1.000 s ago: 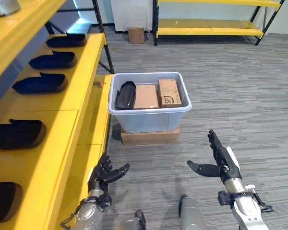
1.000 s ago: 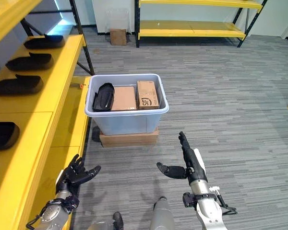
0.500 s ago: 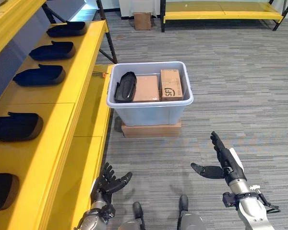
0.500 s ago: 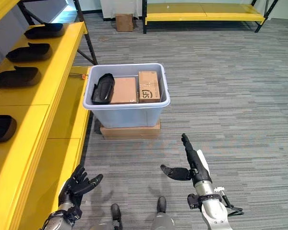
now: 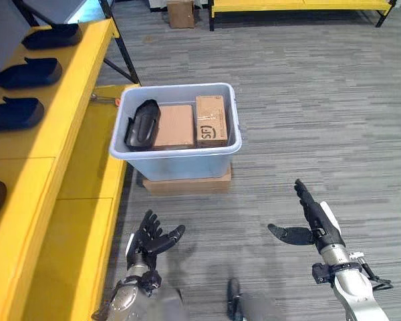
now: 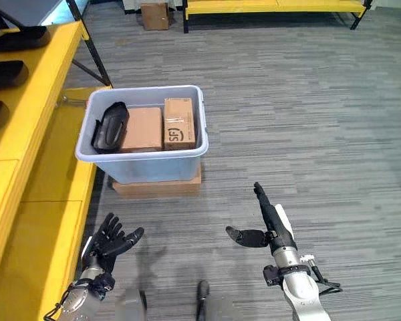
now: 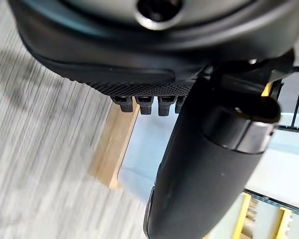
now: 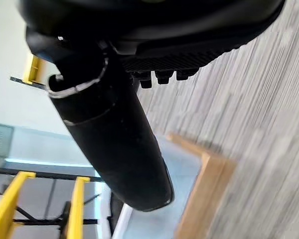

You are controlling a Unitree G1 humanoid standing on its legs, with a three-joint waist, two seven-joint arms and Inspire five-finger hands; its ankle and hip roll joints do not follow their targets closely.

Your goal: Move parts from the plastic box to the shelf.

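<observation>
A pale grey plastic box [image 5: 175, 162] stands on a flat wooden base [image 5: 186, 184] on the carpet ahead. Inside it a black moulded part [image 5: 142, 124] leans at the left end, beside two cardboard boxes [image 5: 211, 120]. The yellow shelf [image 5: 60, 127] runs along the left and carries several black parts [image 5: 13, 113]. My left hand [image 5: 149, 239] hangs low near the shelf's edge, fingers spread and empty. My right hand [image 5: 313, 221] is held out over the carpet, fingers straight, thumb out, empty. Both hands are well short of the box.
A second yellow rack [image 5: 301, 5] crosses the far end of the room, with a small cardboard box [image 5: 181, 13] on the floor beside it. A black shelf post [image 5: 120, 47] slants down behind the plastic box. Grey carpet [image 5: 321, 120] stretches to the right.
The whole picture has shifted, so the camera has moved; the box now sits further left and the shelf shows less. Both hands keep the same open pose.
</observation>
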